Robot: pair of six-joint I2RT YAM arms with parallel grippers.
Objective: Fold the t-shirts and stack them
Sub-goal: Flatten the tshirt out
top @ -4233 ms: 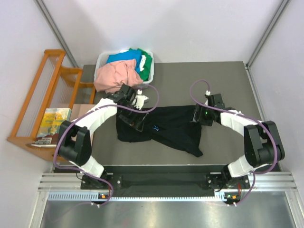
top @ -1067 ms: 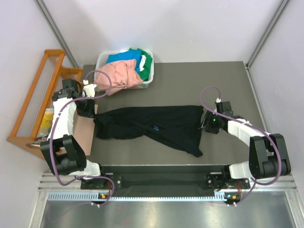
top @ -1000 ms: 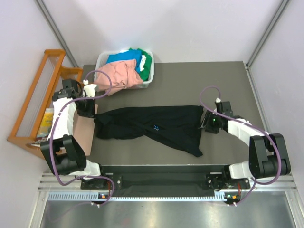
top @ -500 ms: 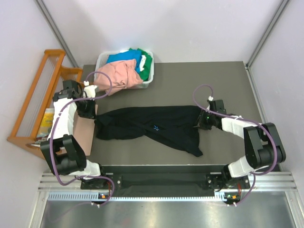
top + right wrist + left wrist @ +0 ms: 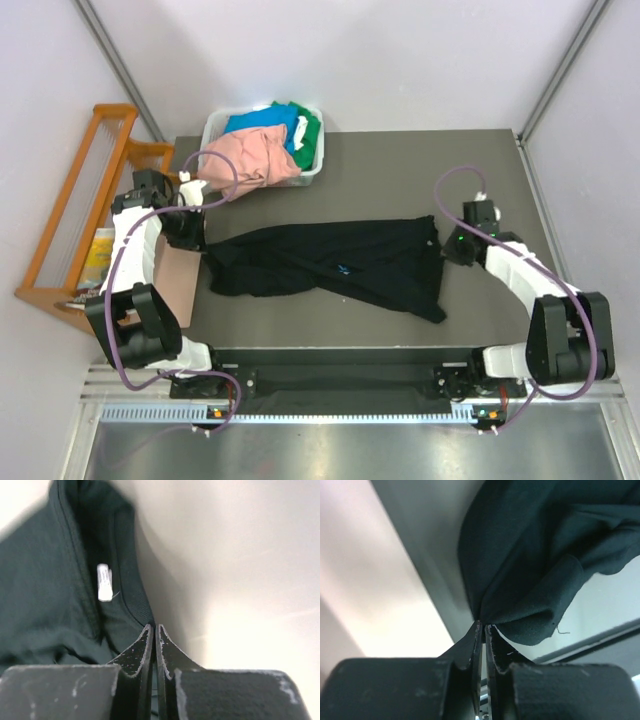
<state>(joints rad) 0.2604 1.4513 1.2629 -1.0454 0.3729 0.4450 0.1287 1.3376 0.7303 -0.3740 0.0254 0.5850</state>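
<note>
As bin (image 5: 213, 124) holds shirts (image 5: 262, 122), pink shirt (image 5: 245, 160) overhanging

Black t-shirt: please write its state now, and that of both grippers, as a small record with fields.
black t-shirt: stretched out on the table, creased, unfolded
left gripper: shut on its left end
right gripper: shut on its right edge, by a white label
white bin: far left corner; holds pink shirt, blue shirt, green shirt

White bin (image 5: 211, 130), wooden rack (image 5: 115, 110), dark table (image 5: 400, 170)
</note>
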